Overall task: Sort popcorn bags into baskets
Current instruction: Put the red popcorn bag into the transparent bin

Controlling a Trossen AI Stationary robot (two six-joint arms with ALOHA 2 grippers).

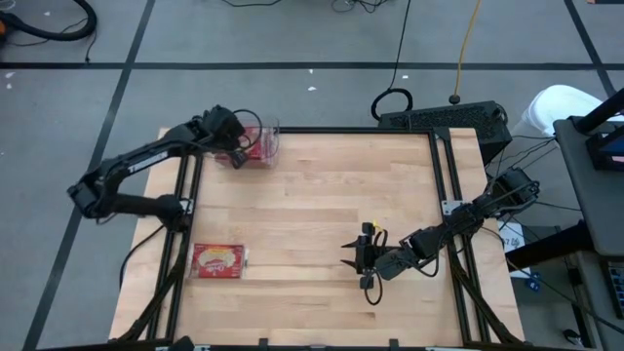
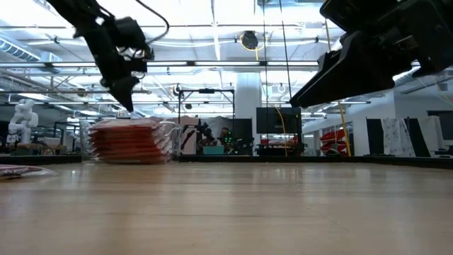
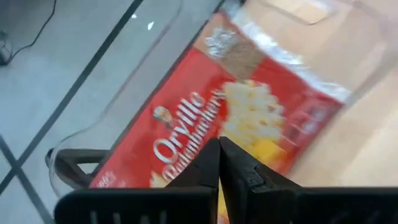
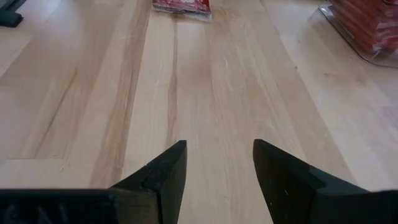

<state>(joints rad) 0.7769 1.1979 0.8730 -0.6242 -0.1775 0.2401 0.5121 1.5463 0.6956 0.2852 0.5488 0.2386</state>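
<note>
From above, the table (image 1: 322, 214) is showing two dark arms. The left gripper (image 1: 237, 156) is hanging at the far left corner, right at the edge of the clear bin (image 1: 269, 146). Red bags (image 1: 257, 144) are sitting inside the bin. One more bag (image 1: 219, 260) is lying flat on the wood near the left edge, well apart from the bin. The right gripper (image 1: 353, 255) is waiting over the near right part of the table, pointing toward that lone bag.

From table height, the bags (image 2: 131, 140) are sitting in a neat stack inside the bin (image 2: 168, 142). The left gripper (image 2: 129, 98) is hanging just above the stack, with its tips pointing down. The lone bag (image 2: 21, 171) is peeking in flat at the left edge. The right arm (image 2: 368, 49) is hanging high on the right.

In the left wrist view, the left gripper (image 3: 219, 163) is squeezed tight with nothing between its fingers. The top bag (image 3: 236, 118) is lying under it, inside the bin's clear wall (image 3: 118, 106).

In the right wrist view, the right gripper (image 4: 217, 165) is partly open and holding nothing, over bare wood. The lone bag (image 4: 181, 7) is lying far ahead. The bin of bags (image 4: 367, 28) is sitting off in the corner.
</note>
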